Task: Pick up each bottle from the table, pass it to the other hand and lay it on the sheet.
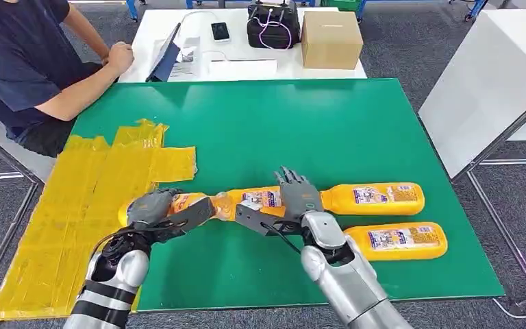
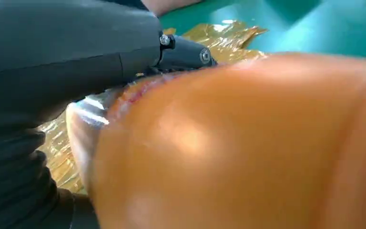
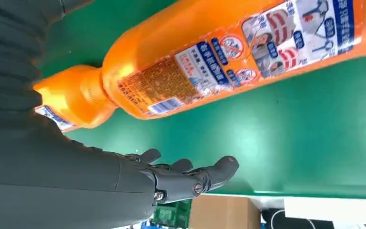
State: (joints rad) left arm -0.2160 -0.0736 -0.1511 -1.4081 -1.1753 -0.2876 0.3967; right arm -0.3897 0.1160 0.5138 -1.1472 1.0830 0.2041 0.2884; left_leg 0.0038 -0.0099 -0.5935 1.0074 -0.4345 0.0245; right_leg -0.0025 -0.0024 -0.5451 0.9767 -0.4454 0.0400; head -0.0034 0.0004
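Observation:
My left hand (image 1: pixel 152 209) grips an orange bottle (image 1: pixel 257 199) by its base end and holds it level just above the green table (image 1: pixel 281 123), at the edge of the yellow sheet (image 1: pixel 75 205). In the left wrist view this bottle (image 2: pixel 243 143) is pressed against the hand (image 2: pixel 66 62). My right hand (image 1: pixel 298 199) is over another bottle with its fingers (image 3: pixel 205 174) stretched out, not closed on it. A third orange bottle (image 1: pixel 373 199) (image 3: pixel 228 62) lies on the table just right of that hand. A fourth bottle (image 1: pixel 397 240) lies nearer me.
A person (image 1: pixel 27 62) sits at the far left with an arm on a white table that carries a cardboard box (image 1: pixel 331 39), a black bag (image 1: pixel 272 26) and a phone (image 1: pixel 220 31). Another white table (image 1: pixel 486 82) stands to the right.

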